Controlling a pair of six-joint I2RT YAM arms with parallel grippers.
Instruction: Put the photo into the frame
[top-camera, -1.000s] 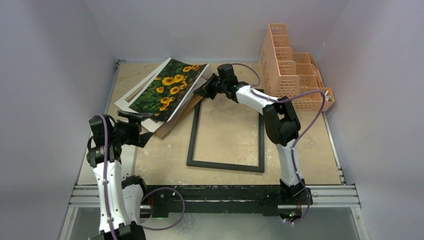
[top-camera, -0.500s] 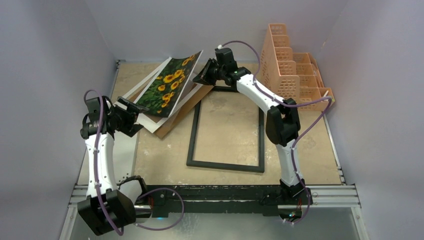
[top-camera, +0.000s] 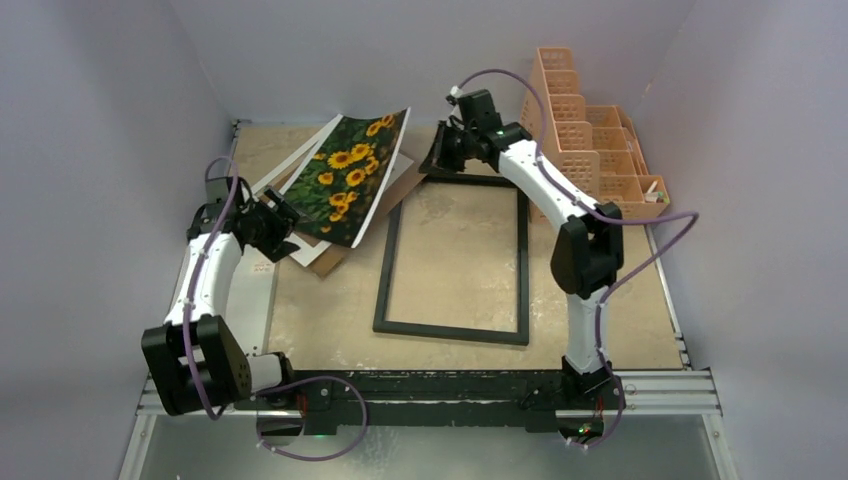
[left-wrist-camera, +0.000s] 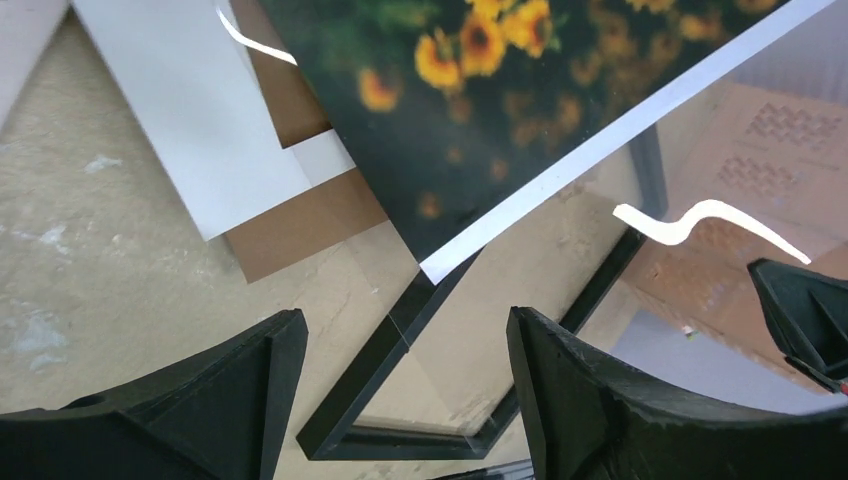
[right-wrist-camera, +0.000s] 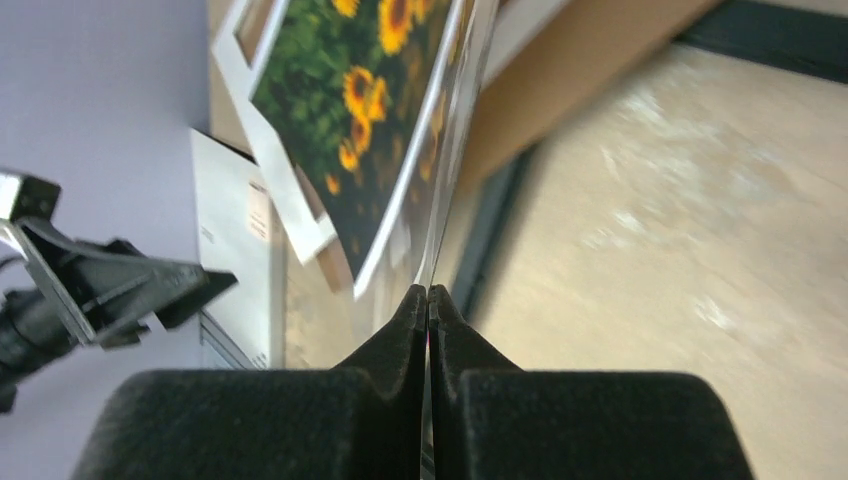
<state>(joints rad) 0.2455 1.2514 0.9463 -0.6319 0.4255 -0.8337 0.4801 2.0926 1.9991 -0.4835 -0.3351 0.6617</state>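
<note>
The right pincer (top-camera: 441, 160) was closed tight on the far edge of a clear pane (right-wrist-camera: 448, 130). The photo (top-camera: 350, 180) lay tilted on that pane, its far end raised above the desk (top-camera: 600, 320), to the left of the empty frame (top-camera: 386, 270). The left pincer (top-camera: 279, 219) hung with its jaws apart and nothing between them, just beside the photo's near corner. Only the right wrist view showed the grip, with the pane seen edge-on. The left wrist view alone showed the frame's side passing beneath the photo's white border.
</note>
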